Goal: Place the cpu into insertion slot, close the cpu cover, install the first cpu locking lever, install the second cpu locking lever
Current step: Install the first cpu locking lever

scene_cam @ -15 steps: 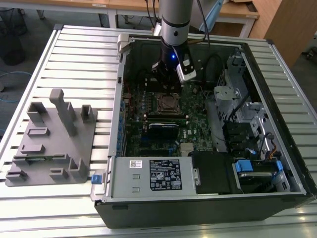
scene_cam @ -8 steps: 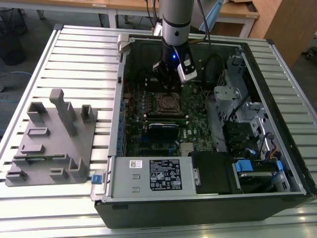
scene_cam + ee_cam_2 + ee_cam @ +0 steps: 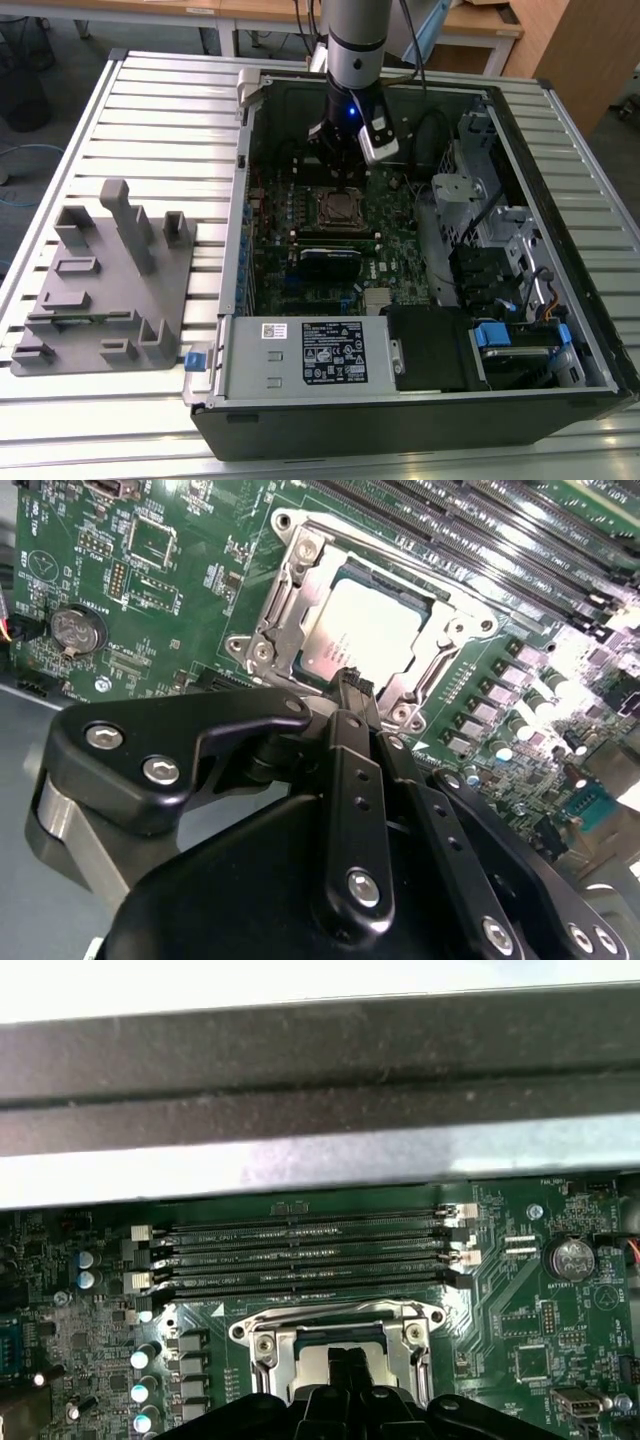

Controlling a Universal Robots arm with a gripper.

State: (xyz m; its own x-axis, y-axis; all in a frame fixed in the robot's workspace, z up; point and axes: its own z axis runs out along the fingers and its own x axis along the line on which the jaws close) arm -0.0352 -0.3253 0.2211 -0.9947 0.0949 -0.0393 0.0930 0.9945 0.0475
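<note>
1. Cpu (image 3: 362, 630) lies flat in the insertion slot (image 3: 290, 580), with the cpu cover (image 3: 432, 650) down around it.
2. Pincer (image 3: 352, 683) hangs just above the socket's edge, fingertips pressed together, holding nothing.
3. Levers seem the step in hand; hooking one needs a careful push.

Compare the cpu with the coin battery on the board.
The cpu is a flat square with a dull silver-grey top; the battery is a small round disc. The cpu lies in the socket with the metal cover framing it; the battery sits in a black round holder. The cpu is clearly larger. Both are metallic and lie flat on the green board.
</note>
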